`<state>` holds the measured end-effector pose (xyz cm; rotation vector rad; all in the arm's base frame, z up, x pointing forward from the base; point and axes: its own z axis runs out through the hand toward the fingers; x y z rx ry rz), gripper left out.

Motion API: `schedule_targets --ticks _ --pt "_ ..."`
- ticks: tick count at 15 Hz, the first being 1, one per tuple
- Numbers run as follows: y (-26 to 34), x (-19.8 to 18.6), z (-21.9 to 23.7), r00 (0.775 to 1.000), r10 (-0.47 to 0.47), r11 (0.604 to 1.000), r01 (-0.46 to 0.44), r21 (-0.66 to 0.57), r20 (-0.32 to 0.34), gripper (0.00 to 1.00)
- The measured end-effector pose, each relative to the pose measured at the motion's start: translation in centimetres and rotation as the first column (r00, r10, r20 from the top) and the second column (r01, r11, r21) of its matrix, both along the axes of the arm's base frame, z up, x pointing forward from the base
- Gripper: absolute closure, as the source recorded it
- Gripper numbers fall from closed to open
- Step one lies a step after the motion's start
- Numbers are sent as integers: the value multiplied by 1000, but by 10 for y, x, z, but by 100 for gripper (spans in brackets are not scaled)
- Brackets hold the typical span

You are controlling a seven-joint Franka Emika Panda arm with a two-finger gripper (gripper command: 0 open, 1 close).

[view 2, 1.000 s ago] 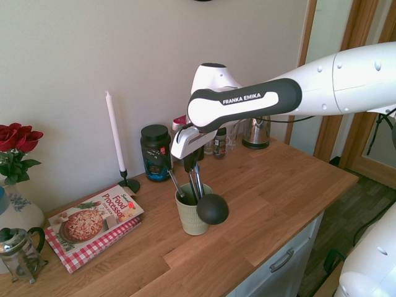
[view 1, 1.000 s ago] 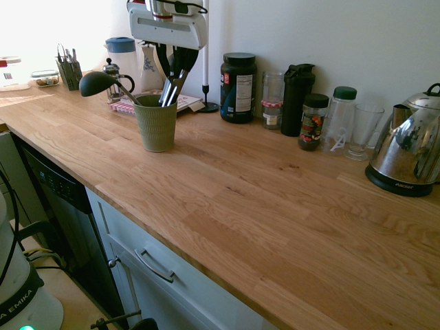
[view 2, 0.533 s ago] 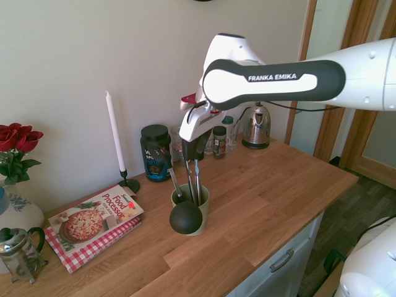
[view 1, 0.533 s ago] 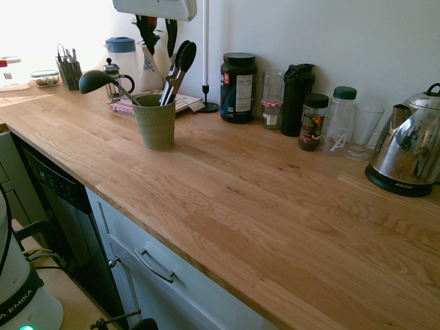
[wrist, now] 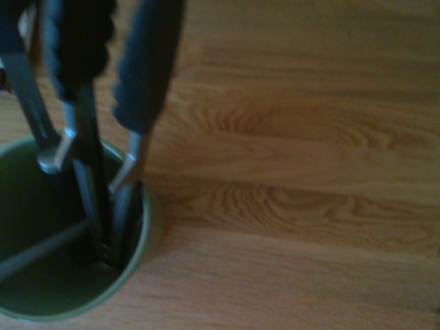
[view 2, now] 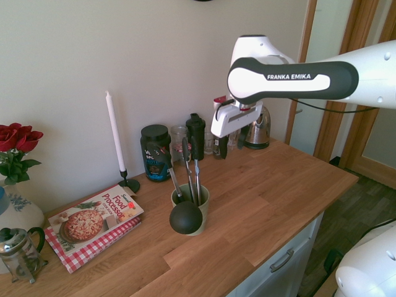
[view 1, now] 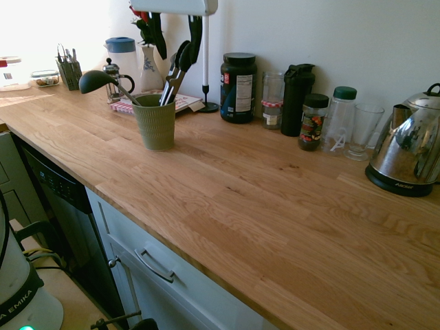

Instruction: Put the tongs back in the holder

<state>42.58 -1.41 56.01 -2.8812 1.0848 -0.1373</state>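
Now the tongs [view 2: 193, 170] stand in the holder [view 2: 190, 213], a green ribbed cup on the wooden worktop [view 2: 266, 192], with their black handle ends sticking up above the rim beside a black ladle [view 2: 185, 216] that leans out over the cup's edge. The end effector [view 2: 230, 135] hangs above the worktop with its fingers spread and nothing between them — it holds nothing. In my judgement the step in hand is the retreat after the release, so the task looks nearly complete.

To do this step well, the arm should go up and away on a clean path and avoid any sideways sweep near the tall handles, because a small touch could tip the tongs or pull the cup over. The bottles and jars along the wall are also close to the arm's side, so a mostly upward move seems safer.

Relative to the end effector, the tongs are lower and to one side, apart from the fingers. In the second exterior view the cup sits down and to the left of it. The wrist view shows the handles and the cup's mouth off to one side.
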Motion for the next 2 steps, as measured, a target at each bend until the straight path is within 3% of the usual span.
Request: schedule_targets --ticks 2 --pt "-8 -13 -20 999 -18 1000 18 4 -28 0"
